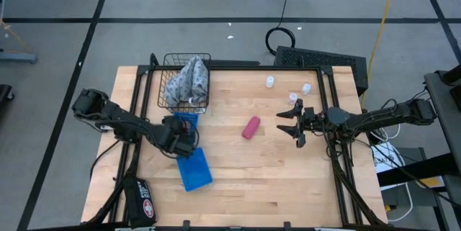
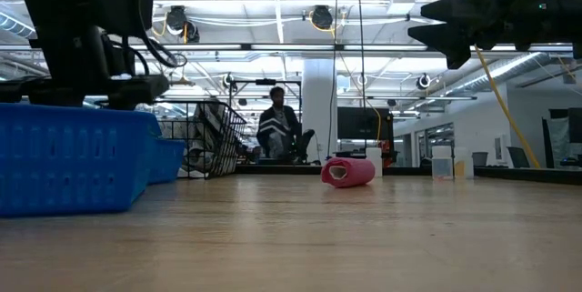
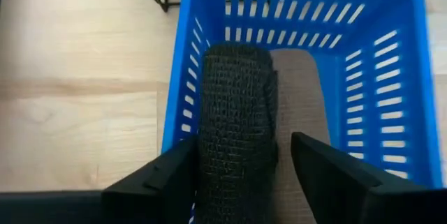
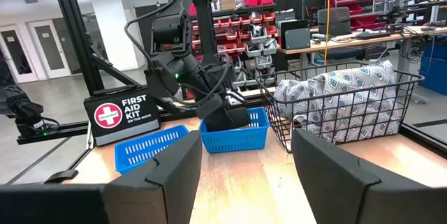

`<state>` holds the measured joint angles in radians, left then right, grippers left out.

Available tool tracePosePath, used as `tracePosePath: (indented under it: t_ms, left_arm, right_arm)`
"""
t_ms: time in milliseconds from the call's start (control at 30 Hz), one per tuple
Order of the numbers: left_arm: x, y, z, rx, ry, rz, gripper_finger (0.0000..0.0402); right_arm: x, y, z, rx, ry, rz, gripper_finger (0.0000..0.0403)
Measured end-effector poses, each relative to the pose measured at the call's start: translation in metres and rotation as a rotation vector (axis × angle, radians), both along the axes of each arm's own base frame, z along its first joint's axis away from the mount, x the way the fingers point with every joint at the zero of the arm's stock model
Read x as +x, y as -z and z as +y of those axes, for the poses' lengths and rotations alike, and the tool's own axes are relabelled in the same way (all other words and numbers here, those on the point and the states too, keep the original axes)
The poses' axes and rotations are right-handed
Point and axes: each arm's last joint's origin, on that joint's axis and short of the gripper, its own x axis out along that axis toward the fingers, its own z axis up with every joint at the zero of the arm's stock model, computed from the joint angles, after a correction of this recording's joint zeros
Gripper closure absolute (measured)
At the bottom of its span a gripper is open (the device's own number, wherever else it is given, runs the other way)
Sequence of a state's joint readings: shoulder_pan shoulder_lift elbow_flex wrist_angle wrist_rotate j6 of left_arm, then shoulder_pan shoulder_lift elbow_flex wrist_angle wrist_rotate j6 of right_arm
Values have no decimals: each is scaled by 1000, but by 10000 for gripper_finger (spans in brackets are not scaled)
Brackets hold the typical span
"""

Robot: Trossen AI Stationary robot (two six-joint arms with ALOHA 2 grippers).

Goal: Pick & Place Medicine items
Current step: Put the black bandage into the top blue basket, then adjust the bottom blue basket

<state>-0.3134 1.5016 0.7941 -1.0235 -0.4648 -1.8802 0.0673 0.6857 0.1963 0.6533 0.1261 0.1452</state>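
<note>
- a pale wooden table (image 1: 238, 180) stands on a grey floor marked with dark lines; the low view looks into a large workshop with ceiling lights, where a person (image 2: 277, 128) sits far behind the table.
- on the left part of the table are a wire basket (image 1: 160, 87) holding a grey patterned cloth bundle (image 1: 189, 80), a small blue basket (image 3: 391, 98) just beside it, and another blue basket (image 1: 194, 169) nearer the front edge.
- the left gripper (image 3: 241, 161) hangs over the small blue basket, its fingers parted; a black rolled bandage (image 3: 234, 112) lies in the basket between them, and whether they touch it i cannot tell.
- the right gripper (image 1: 289, 123) hovers above the table's right part, fingers apart and holding nothing.
- a pink tube (image 1: 251, 127) lies on its side mid-table, between the two grippers.
- three white bottles (image 1: 270, 81) stand near the far right edge, one just beside the right gripper.
</note>
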Motion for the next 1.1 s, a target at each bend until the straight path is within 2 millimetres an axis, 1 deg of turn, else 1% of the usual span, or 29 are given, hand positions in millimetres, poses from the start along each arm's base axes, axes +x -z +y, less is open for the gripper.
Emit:
tracePosePath:
  t_ms: [133,267,400,500,567,633,733,800,900,967,1100]
  left_arm:
    - [-4,-9,2,19,4,-31,153]
    - [-8,-20,4,12,35,-68,148]
    - [-8,-41,1,-7,110,-141,147]
    - [-5,-62,-6,-19,226,-206,147]
    - [1,-73,-13,-59,328,-257,147]
    - [10,-81,-23,-135,459,-334,147]
    - [26,-88,-44,-292,663,-488,147]
    - [37,-88,-60,-375,795,-576,147]
    - [44,-79,-79,-482,923,-574,147]
    - [45,-68,-84,-537,942,-508,147]
    - [40,-45,-84,-567,871,-306,147]
  right_arm:
    - [0,0,0,0,0,0,193]
    - [0,0,0,0,0,0,193]
    - [0,0,0,0,0,-1,193]
    - [0,0,0,0,0,0,193]
    - [0,0,0,0,0,0,193]
    - [0,0,0,0,0,0,193]
    - [0,0,0,0,0,0,193]
    - [0,0,0,0,0,-1,193]
    - [0,0,0,9,-1,-2,193]
    - [0,0,0,11,-1,-2,193]
    - [0,-1,1,10,-20,-9,193]
